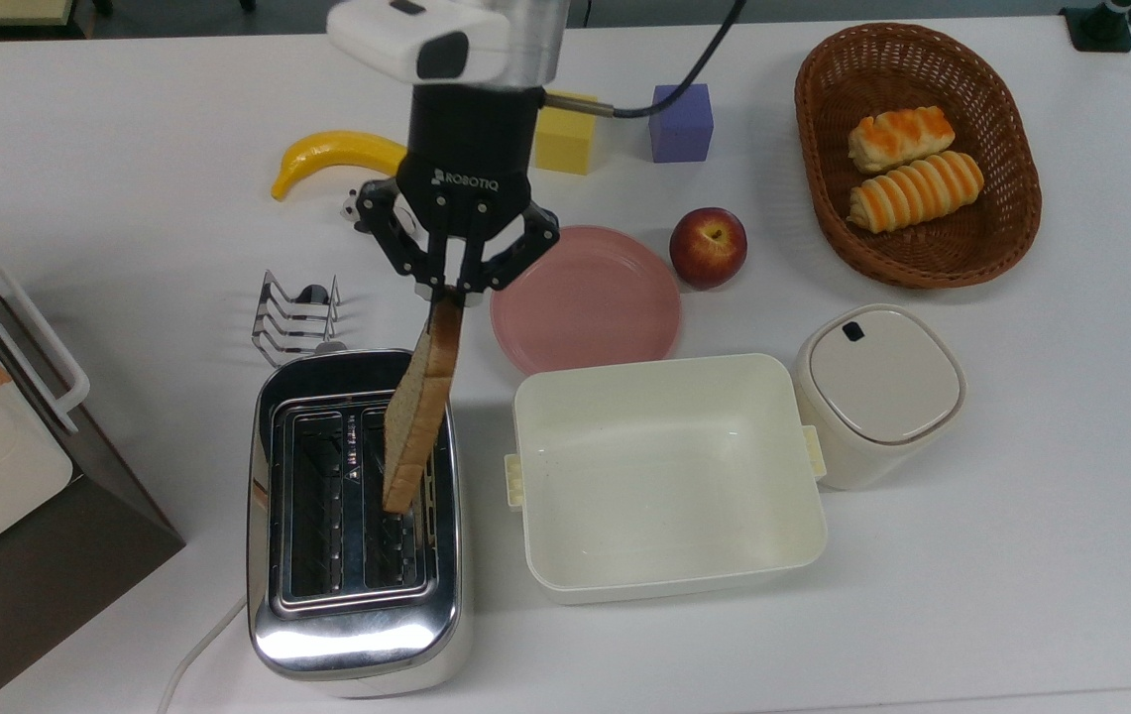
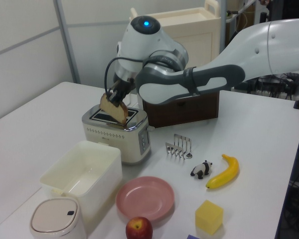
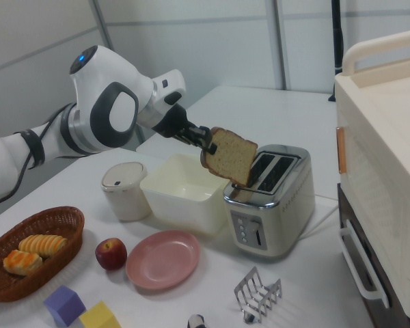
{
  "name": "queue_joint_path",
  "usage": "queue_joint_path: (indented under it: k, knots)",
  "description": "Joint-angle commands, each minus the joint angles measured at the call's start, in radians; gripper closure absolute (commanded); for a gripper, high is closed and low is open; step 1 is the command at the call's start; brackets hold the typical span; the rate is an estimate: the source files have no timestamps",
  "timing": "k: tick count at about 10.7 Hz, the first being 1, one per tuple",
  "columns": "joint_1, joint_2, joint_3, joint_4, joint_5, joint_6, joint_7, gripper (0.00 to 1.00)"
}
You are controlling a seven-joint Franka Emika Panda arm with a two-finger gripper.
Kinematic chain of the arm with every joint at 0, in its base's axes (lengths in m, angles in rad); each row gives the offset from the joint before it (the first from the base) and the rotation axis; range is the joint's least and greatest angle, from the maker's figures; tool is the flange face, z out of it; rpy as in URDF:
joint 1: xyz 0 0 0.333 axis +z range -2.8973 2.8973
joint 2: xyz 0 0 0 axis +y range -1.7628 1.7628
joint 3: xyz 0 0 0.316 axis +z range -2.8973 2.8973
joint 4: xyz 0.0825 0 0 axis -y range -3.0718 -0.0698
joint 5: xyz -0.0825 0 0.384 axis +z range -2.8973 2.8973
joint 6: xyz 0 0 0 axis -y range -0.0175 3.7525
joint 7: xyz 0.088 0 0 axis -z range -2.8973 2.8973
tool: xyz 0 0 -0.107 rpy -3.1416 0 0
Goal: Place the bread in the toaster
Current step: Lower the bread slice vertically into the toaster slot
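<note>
- At the top view's left, the toaster (image 1: 357, 516) stands upright on the white table (image 1: 1021, 555), both dark slots open and empty, its white cord trailing off its near end. A small wire toast rack (image 1: 295, 315) sits just behind it.
- Moving right, we see the bread (image 1: 418, 416) hanging in the air, tilted, its lower edge over the slot nearer the top view's right. In the right view the slice (image 3: 229, 157) is plainly above the toaster (image 3: 270, 198), not yet inside any slot.
- The gripper (image 1: 454, 289) is clamped on the slice's upper crust edge, fingers pinched on the bread.
- Further right lie a pink plate (image 1: 585, 297), a cream tub (image 1: 664, 476), an apple (image 1: 709, 246), a lidded canister (image 1: 877, 392) and a wicker basket (image 1: 828, 198) holding two striped rolls (image 1: 907, 169); none of these concerns us.
- As we judge it, pickup and carry are done. What is left: square the slice with the slot, lower it in, and let go.
</note>
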Motion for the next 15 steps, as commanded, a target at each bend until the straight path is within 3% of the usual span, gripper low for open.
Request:
queue_joint_path:
  k: [1,12,13,14,15]
  knots:
    - [-0.004,-0.008,-0.012,-0.021,0.018,0.034,0.004,1.00]
    - [-0.044,0.004,-0.015,-0.061,0.008,0.078,-0.047,1.00]
    - [-0.045,0.004,-0.015,-0.061,0.012,0.078,-0.071,0.68]
    - [-0.048,0.004,-0.015,-0.064,0.012,0.077,-0.114,0.01]
    - [-0.048,0.004,-0.015,-0.063,0.015,0.077,-0.140,0.00]
